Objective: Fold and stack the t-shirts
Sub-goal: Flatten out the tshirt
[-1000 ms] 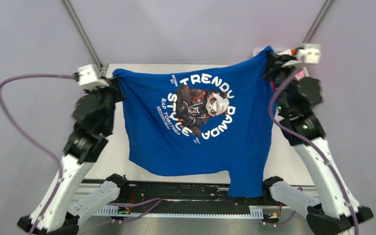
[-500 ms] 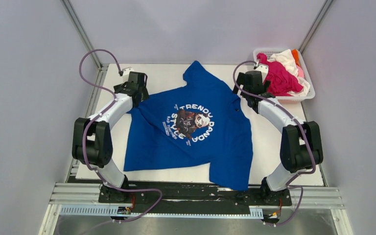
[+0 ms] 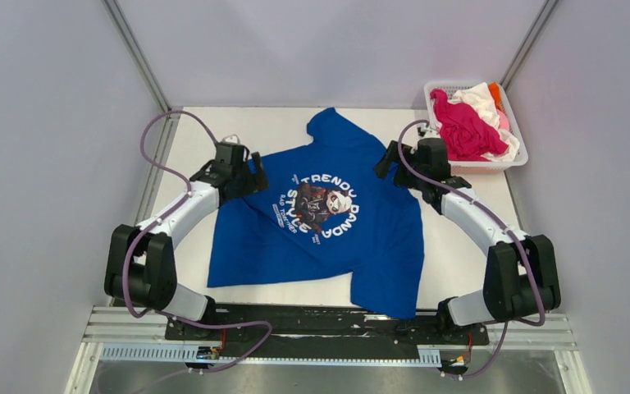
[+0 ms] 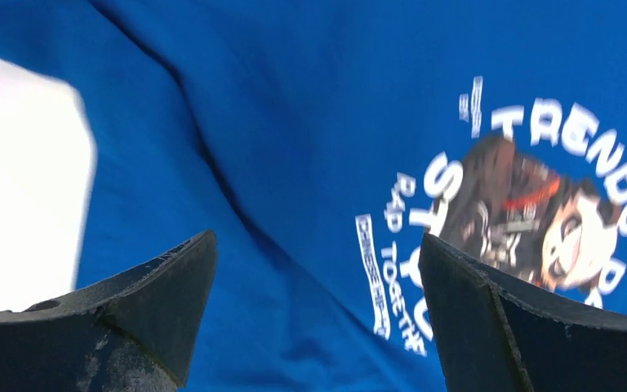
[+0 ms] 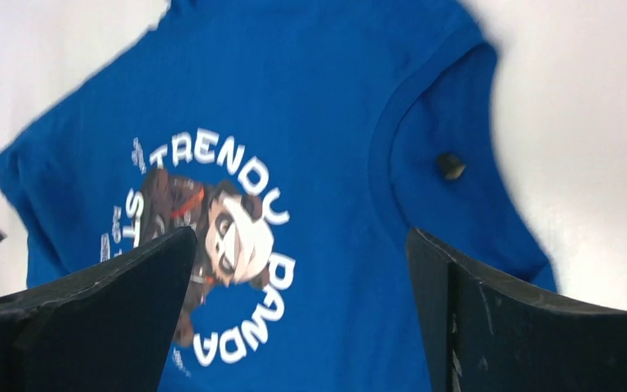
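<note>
We logged the blue t-shirt (image 3: 328, 238) printed "TRENDY PANDA", left gripper (image 4: 317, 245) at nine o'clock, right gripper (image 5: 302, 237) at three, both spread.

surface: You have a white surface (image 3: 295, 123) filling the middle of the top view. Bare white patches of it also show at the left edge of the left wrist view and along the top and right of the right wrist view.
basket: Your white slatted plastic basket (image 3: 445, 85) sits at the upper right of the frame, on the surface's far right corner.
posts: A slim metal left post (image 3: 135, 53) and right post (image 3: 531, 37) slant up from the far corners.
walls: Plain pale grey walls (image 3: 328, 49) close you in behind and on both sides.
rails: Silver aluminium rails (image 3: 131, 328) run across the bottom of the frame, below the surface's near edge.
</note>
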`<state>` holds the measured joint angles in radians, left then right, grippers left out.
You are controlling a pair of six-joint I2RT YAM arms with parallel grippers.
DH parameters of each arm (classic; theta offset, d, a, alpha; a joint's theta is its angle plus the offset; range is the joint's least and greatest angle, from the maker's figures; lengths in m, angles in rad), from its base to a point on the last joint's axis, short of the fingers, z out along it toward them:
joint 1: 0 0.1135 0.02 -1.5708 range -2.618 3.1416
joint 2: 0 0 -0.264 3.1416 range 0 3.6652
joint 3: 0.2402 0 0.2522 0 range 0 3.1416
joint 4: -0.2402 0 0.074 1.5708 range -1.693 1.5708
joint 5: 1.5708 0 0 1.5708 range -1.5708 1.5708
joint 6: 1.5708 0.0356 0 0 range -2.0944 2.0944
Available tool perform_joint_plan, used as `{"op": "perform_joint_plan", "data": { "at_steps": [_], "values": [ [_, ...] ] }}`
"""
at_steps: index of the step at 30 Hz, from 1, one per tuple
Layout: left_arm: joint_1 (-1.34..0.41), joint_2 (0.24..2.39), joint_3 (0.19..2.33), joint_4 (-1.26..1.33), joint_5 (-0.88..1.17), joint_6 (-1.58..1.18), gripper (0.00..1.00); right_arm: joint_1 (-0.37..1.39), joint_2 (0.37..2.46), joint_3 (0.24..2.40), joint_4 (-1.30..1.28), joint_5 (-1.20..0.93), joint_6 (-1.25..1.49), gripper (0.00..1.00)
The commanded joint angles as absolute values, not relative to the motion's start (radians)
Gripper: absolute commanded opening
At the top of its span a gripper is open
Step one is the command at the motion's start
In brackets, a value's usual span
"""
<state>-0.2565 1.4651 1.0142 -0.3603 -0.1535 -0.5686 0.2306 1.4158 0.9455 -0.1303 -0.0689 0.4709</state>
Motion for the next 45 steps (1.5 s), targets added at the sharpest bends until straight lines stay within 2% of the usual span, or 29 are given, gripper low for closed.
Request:
{"op": "perform_joint_plan", "data": {
  "at_steps": [1, 5, 13, 20, 27, 37, 45],
  "values": [
    [-0.273, 1.451, 0.943, -0.278, -0.013, -0.623, 1.0, 0.259, 1.467, 0.932, -0.097, -0.252, 0.504, 1.0],
    [-0.272, 1.492, 0.961, -0.272, -0.034, -0.624, 1.0, 0.27, 1.585, 1.019, -0.047, -0.28, 0.461, 1.0],
    [-0.273, 1.594, 1.092, -0.247, -0.075, -0.623, 1.0, 0.281, 1.954, 1.392, -0.064, -0.344, 0.443, 1.0],
    [-0.273, 1.829, 1.29, -0.316, -0.06, -0.614, 1.0, 0.276, 2.167, 1.609, -0.148, -0.238, 0.451, 1.0],
    [-0.273, 1.998, 1.367, -0.286, 0.004, -0.648, 1.0, 0.232, 2.162, 1.527, -0.186, -0.096, 0.518, 1.0],
    [-0.278, 2.234, 1.624, -0.307, 0.119, -0.666, 1.0, 0.098, 2.047, 1.295, -0.202, -0.033, 0.667, 1.0],
    [-0.283, 2.378, 1.862, -0.407, 0.065, -0.627, 1.0, 0.059, 2.112, 1.373, -0.201, -0.094, 0.593, 1.0]
  ]
}}
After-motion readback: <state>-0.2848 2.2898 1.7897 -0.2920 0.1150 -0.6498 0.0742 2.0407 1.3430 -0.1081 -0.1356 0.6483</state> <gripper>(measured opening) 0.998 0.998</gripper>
